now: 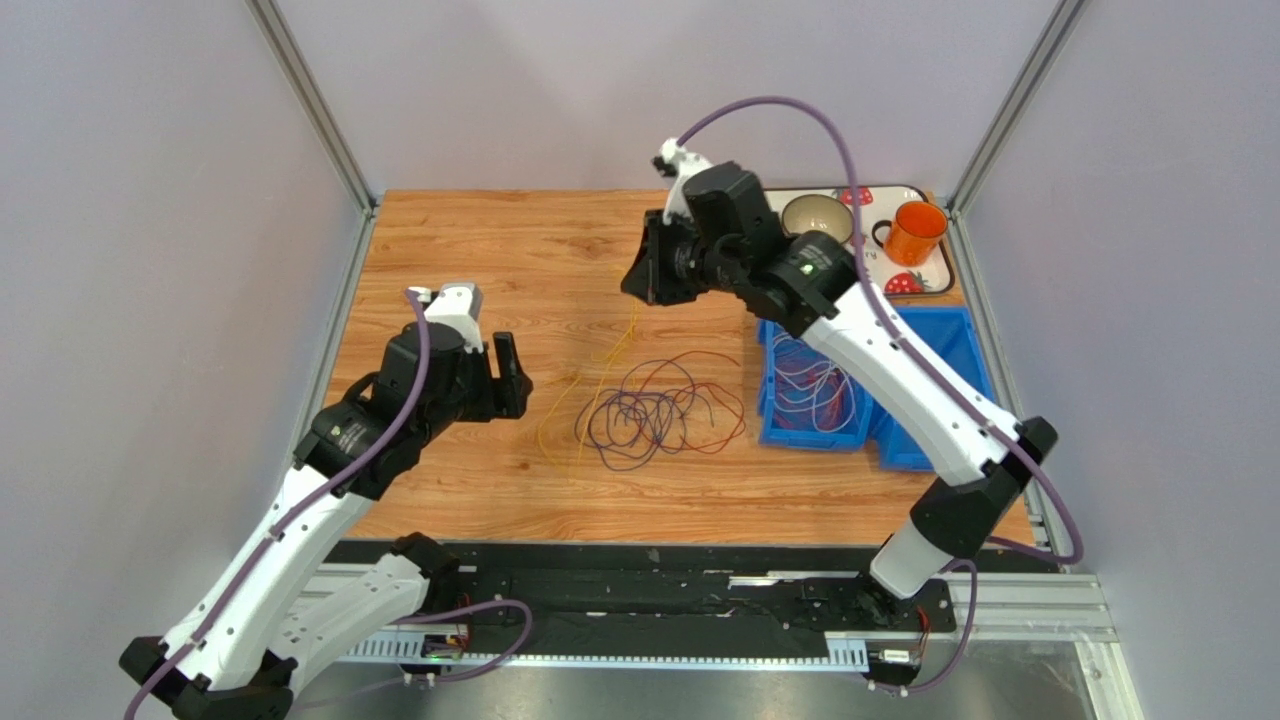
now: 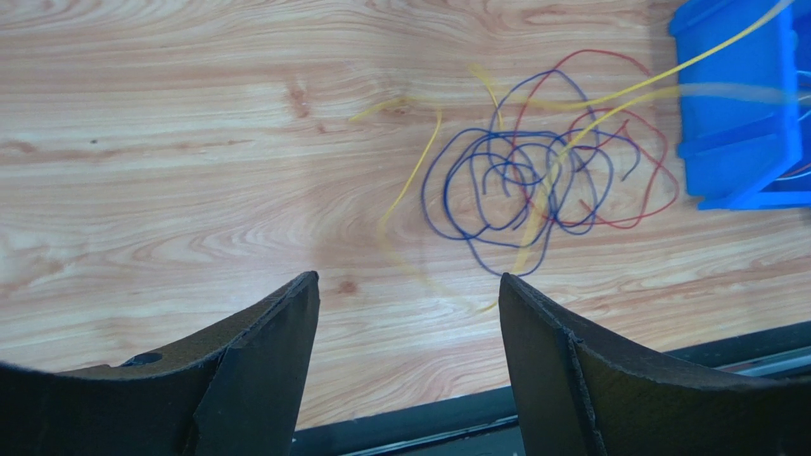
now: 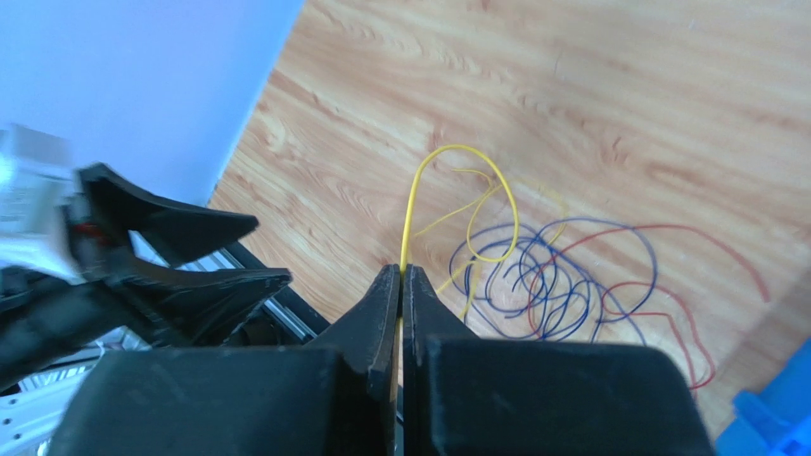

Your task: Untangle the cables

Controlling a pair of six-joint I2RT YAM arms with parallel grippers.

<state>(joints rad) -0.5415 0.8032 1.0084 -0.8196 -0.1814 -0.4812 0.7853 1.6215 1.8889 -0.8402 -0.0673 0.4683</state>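
The cables [image 1: 661,413] lie as a loose heap in the middle of the table [image 1: 496,240], with the blue bin [image 1: 819,435] just beside them at 3 o'clock. The right gripper [image 3: 401,274] is raised above the table at about 12 o'clock from the heap. Its fingers are pressed fully together on the yellow cable [image 3: 407,223], which runs from the tips down into the heap. The left gripper [image 2: 407,280] stands at 9 o'clock from the heap, near it but apart. Its fingers are spread wide and nothing is between them.

The main danger, I think, is that nothing holds the heap down. The yellow cable crosses the left edge of the purple loops, so a further pull toward 12 o'clock can lift the whole heap with it and draw the loops tighter instead of freeing one wire. The heap can also slide toward 3 o'clock and catch on the wall of the blue bin, where other wires already lie.

A second danger is the grip itself. The wire is thin and smooth, so a sudden tug may let it slip out of the closed tips. If the left gripper comes down without care, it may pinch several wires together and not only the ones that must stay
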